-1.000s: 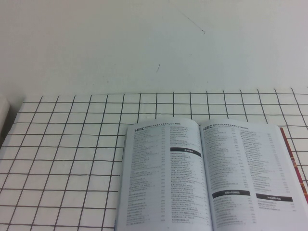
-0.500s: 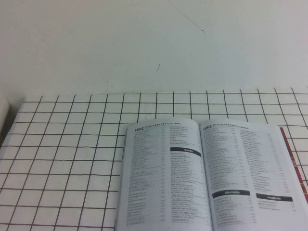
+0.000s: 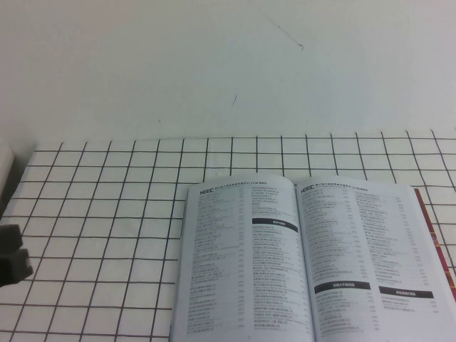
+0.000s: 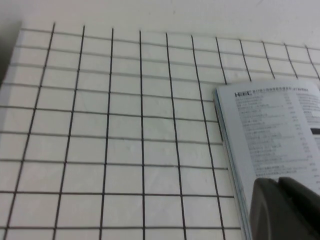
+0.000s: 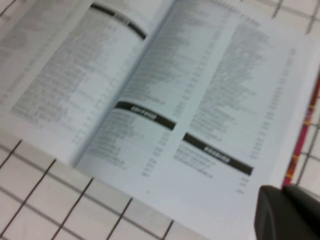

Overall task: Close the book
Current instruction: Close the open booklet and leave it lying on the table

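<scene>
Smooth paper book (image 3: 306,263), matt gridded cloth (image 3: 107,214)

Left gripper (image 3: 14,254): a dark, blocky piece at the far left edge of the scene, toward the near side, cut off by the frame.
Left gripper in its wrist view: a dark rounded body fills one corner.
Right gripper (image 5: 289,214): outside the high view; only a dark rounded piece shows in its own wrist view.
</scene>
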